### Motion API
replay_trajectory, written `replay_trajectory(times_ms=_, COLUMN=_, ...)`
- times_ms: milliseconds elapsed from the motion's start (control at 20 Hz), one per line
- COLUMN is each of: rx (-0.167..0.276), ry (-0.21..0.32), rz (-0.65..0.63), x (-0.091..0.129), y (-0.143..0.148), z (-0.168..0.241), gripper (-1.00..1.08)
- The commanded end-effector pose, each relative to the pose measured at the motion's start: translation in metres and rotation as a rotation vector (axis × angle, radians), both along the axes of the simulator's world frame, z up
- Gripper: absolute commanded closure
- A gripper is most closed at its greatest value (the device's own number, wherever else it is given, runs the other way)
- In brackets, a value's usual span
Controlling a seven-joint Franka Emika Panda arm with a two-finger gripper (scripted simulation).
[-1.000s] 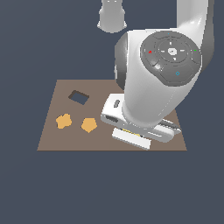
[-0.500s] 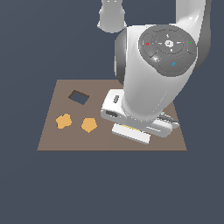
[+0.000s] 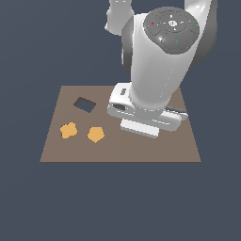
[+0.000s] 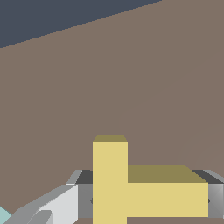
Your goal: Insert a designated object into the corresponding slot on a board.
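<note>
While the end effector [image 4: 148,197] grips the yellow T-shaped block [image 4: 131,186] between its fingers above the brown board [image 3: 141,150], seemingly carrying it, the rectangular cut-out stays in view.

board [image 3: 117,150]: arm [image 3: 155,70] sits over the middle and the exterior view's right half | rectangular cut-out [image 3: 84,105] near the far edge on the exterior view's left | two pieces set in their slots side by side, nearer the front edge than the cut-out | T block [image 4: 131,183] between the fingers [image 4: 57,205], over bare board
</note>
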State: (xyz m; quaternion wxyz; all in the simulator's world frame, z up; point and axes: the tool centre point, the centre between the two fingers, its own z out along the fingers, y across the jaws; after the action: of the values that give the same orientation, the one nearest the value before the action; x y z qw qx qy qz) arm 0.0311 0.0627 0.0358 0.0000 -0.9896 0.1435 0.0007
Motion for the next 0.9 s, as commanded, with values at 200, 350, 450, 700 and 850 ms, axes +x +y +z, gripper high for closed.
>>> replay_trajectory(times_ms=200, rx=0.000, ry=0.000, rz=0.043, x=-0.039, y=-0.004, z=0.002, gripper=1.08)
replay_trajectory(times_ms=350, rx=0.000, ry=0.000, rz=0.060, x=-0.054, y=-0.006, z=0.003, gripper=1.08)
replay_trajectory(times_ms=450, rx=0.000, ry=0.000, rz=0.070, x=-0.063, y=-0.008, z=0.004, gripper=1.08)
replay_trajectory(times_ms=700, rx=0.000, ry=0.000, rz=0.088, x=-0.079, y=-0.011, z=0.004, gripper=1.08)
replay_trajectory(times_ms=850, rx=0.000, ry=0.000, rz=0.095, x=-0.084, y=-0.012, z=0.005, gripper=1.08)
